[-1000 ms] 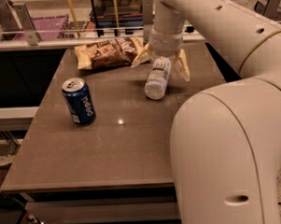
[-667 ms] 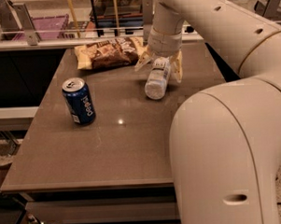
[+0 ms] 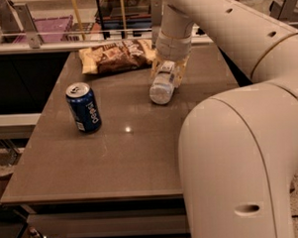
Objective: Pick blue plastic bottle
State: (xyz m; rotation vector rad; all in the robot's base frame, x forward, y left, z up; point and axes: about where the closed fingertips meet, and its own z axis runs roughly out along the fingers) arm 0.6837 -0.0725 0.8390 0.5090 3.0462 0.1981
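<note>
The blue plastic bottle, a small clear whitish bottle, lies on its side on the brown table at the far middle, its bottom end towards me. My gripper comes down from above and its pale fingers are closing on both sides of the bottle's far half. The bottle's cap end is hidden under the gripper. The bottle still rests on the table top.
A blue Pepsi can stands upright at the table's left. A brown and yellow snack bag lies at the far edge, just left of the gripper. My large arm fills the right side. A railing and shelves run behind the table.
The gripper's fingers have drawn in from a wide spread towards the bottle's sides. The bottle has shifted slightly left and the can has stayed in place.
</note>
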